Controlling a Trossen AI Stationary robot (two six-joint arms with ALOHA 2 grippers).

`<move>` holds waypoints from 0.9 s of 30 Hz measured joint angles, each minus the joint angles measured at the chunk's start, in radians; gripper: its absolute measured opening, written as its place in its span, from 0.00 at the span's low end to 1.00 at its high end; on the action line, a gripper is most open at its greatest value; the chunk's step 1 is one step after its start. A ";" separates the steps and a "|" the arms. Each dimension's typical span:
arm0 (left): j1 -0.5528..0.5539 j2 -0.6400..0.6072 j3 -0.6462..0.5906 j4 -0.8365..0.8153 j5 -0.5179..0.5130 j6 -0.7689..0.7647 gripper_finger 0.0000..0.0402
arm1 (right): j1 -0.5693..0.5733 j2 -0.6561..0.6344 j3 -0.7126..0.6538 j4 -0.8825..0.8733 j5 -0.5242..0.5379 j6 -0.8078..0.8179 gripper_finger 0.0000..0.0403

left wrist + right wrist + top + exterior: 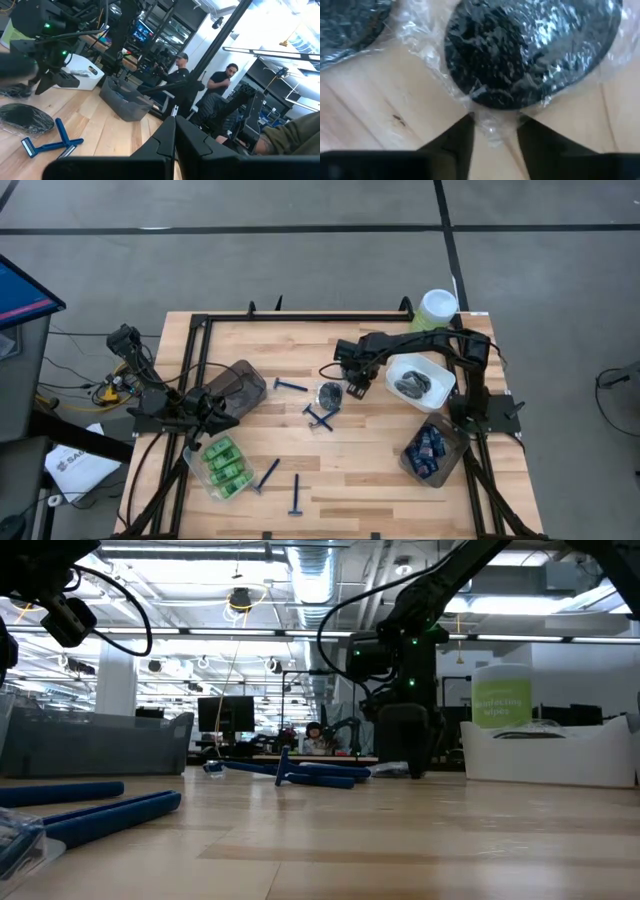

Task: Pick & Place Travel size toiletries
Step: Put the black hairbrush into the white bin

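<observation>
The sorting is partly done: green bottles (226,464), tubes (428,450) and some tins (410,387) lie in tubs, five razors (296,497) remain on the table (380,480), and the right gripper (494,131) (fingers half open, holding nothing yet) stands at a wrapped tin (532,47) near the table's middle, while the left gripper (173,134) waits fully closed at the left edge.

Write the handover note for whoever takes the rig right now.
Right tool: down at the table's middle, fingers astride the plastic wrap of a dark round tin, not yet clamped.
Left tool: shut, empty, waiting at the left.
Done: green bottles in the clear tub, tubes in the smoky tub, tins in the white tub.
Left: this tin, another wrapped one and five loose razors.
</observation>
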 joint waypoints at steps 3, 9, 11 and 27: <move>0.000 0.000 0.000 0.000 0.000 0.000 0.00 | 0.000 0.001 0.000 0.000 -0.007 0.019 0.18; 0.000 0.000 0.000 0.001 0.000 0.000 0.00 | 0.003 0.002 -0.001 -0.009 -0.017 0.050 0.02; 0.000 0.000 0.000 0.002 0.000 0.000 0.00 | 0.006 0.003 0.005 -0.018 -0.018 0.066 0.02; 0.000 0.000 0.000 0.007 0.000 0.000 0.00 | 0.029 0.009 0.252 -0.194 -0.020 0.045 0.00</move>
